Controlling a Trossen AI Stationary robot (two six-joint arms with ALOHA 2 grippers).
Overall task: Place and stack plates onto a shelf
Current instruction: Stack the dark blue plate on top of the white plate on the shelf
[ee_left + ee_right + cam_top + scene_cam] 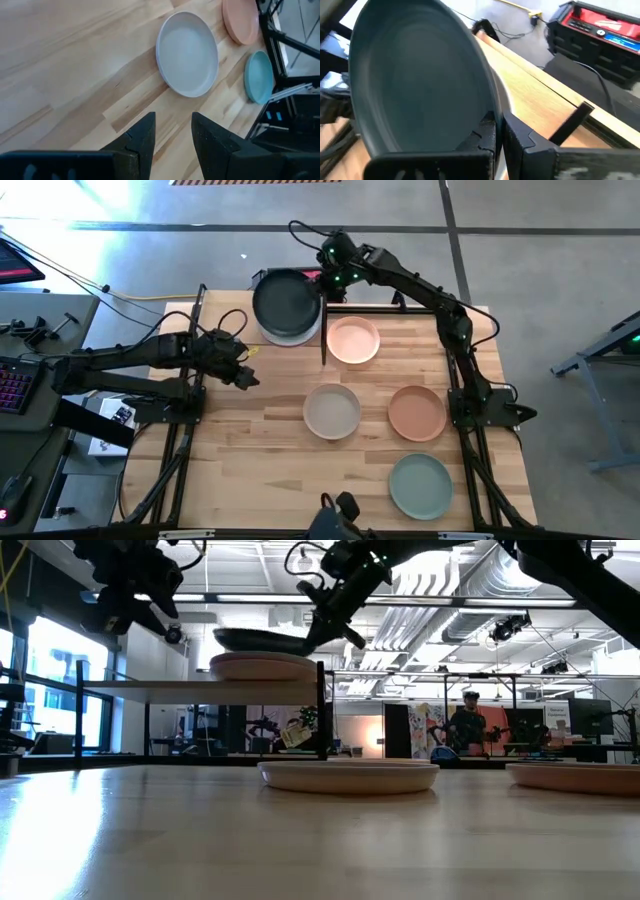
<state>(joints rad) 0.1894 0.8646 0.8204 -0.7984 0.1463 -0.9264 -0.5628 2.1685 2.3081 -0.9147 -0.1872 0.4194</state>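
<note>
A dark green plate (285, 300) hangs just above an off-white plate (298, 333) on the light-wood shelf (180, 687) at the table's far side, with my right gripper (499, 137) shut on it. In the low view the dark plate (262, 640) sits close over the stacked plate (262, 666); whether they touch I cannot tell. A peach (354, 340), a beige (331, 410), a terracotta (417, 412) and a sage green plate (421, 485) lie flat on the tabletop. My left gripper (172, 132) hovers open above the table's left part, with nothing between its fingers. My right gripper pinches the dark green plate's rim (491, 102) on the side toward the table's right, one finger (484, 134) on the plate's inner face and the other (520, 140) on its outer side. The fingers slant down from the right. The plate is nearly level above the stack.
A black shelf post (324, 330) stands between the shelf and the peach plate. Cables and a keyboard (15, 385) lie beyond the table's left edge. Bare tabletop (250, 450) stretches across the near left.
</note>
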